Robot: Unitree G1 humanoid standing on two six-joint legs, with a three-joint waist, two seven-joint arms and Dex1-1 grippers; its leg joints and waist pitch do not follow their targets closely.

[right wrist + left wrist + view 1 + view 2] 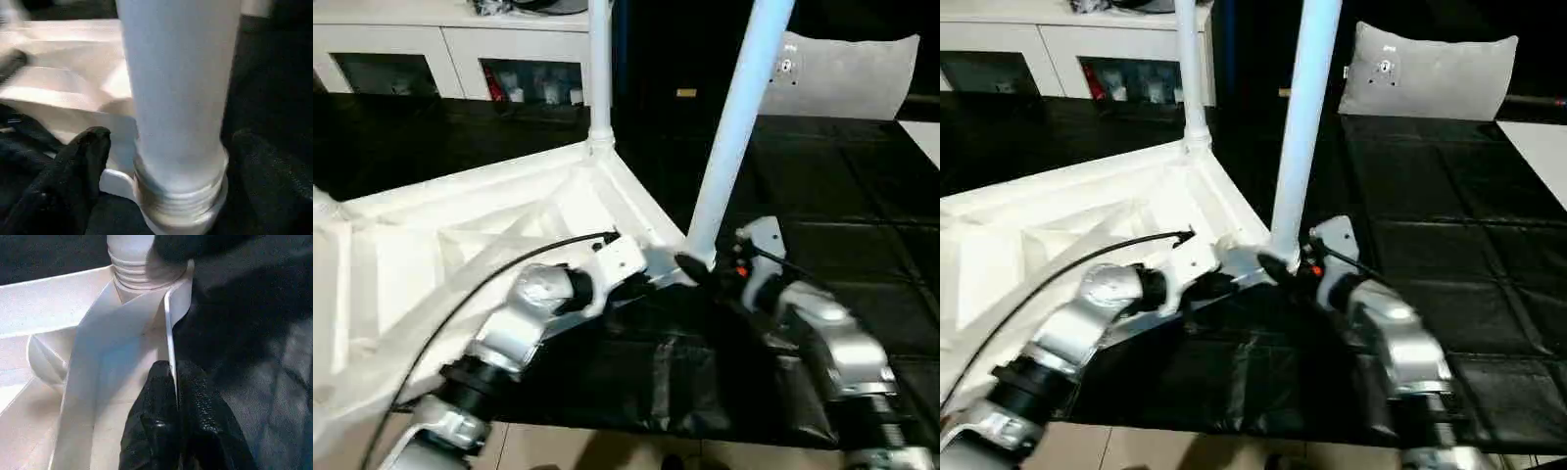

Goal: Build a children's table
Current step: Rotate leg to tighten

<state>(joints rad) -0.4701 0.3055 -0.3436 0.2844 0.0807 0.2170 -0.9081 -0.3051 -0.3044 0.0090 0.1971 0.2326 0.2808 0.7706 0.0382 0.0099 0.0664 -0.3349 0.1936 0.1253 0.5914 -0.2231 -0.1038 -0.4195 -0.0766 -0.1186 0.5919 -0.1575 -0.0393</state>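
A white cabinet [450,54] with glass-fronted compartments runs along the back of the room, and a grey cushion-like panel [1428,73] stands upright at the far right, behind the black-covered work surface [862,196]. A crumpled sheet of black plastic [675,377] hangs over the near edge of that surface, under both wrists, and a black cable [480,284] loops over the left forearm and crosses in front of the ribs of the table top [460,235]. The white table top lies upside down on the black surface, ribbed underside facing up, reaching from the left edge of the head views to the middle. A far leg [599,69] stands upright in the far corner socket, and a near leg [734,137] rises from the near corner socket, leaning to the right. The left gripper [176,396] comes in from the lower left with its silver forearm angled up toward the near corner; its black fingers [151,431] are pinched together on the thin side wall of the table top just beside that socket. The right gripper [168,161] reaches in from the lower right, low at the base of the near leg, its fingers [78,171] spread apart on either side of the leg's threaded foot without closing on it
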